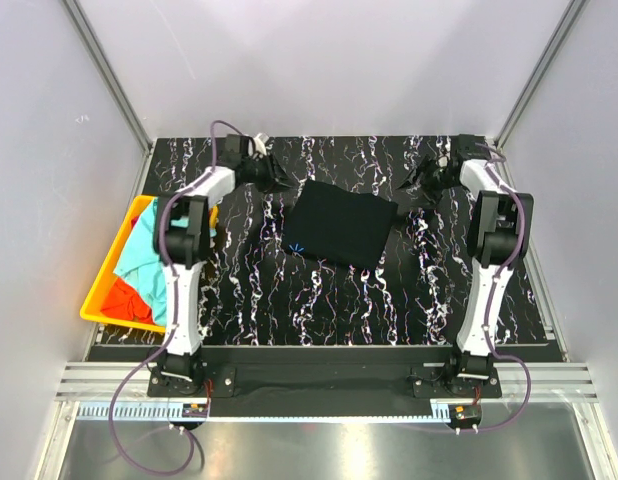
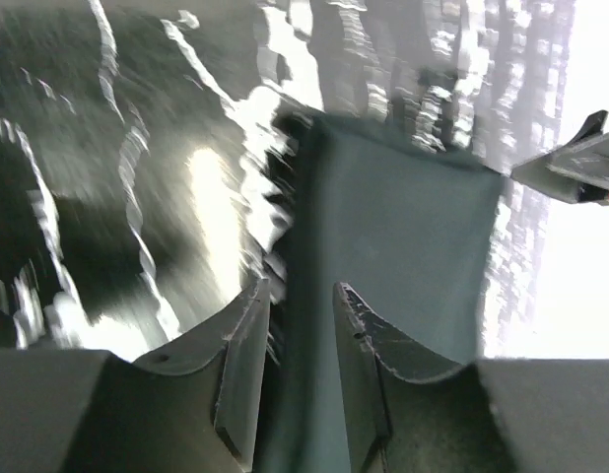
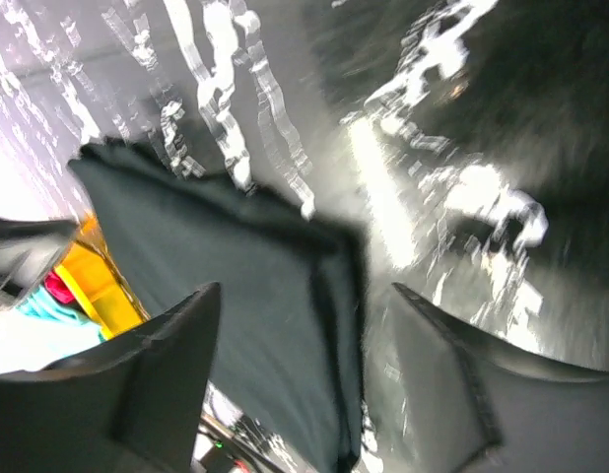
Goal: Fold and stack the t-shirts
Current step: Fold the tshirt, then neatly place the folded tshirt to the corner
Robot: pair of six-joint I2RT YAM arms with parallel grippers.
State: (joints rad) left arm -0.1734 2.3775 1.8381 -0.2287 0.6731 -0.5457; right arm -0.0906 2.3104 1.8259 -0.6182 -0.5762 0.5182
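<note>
1. On the marbled table point(image 1: 289, 300) seen from above, a folded black t-shirt point(image 1: 339, 230) lies between the left gripper point(image 1: 279, 183) and right gripper point(image 1: 414, 183); the turquoise t-shirt point(image 1: 149, 250) sits in a yellow bin point(image 1: 101, 290).
2. Left wrist: fingers point(image 2: 240, 355) partly apart, empty.
3. Right wrist: fingers point(image 3: 176, 335) wide apart, empty.

Black t-shirt point(image 1: 341, 228) on black, white-veined table point(image 1: 289, 300); turquoise shirt point(image 1: 149, 245) and orange-red shirt point(image 1: 124, 297) in yellow bin point(image 1: 97, 297), left of frame.
</note>
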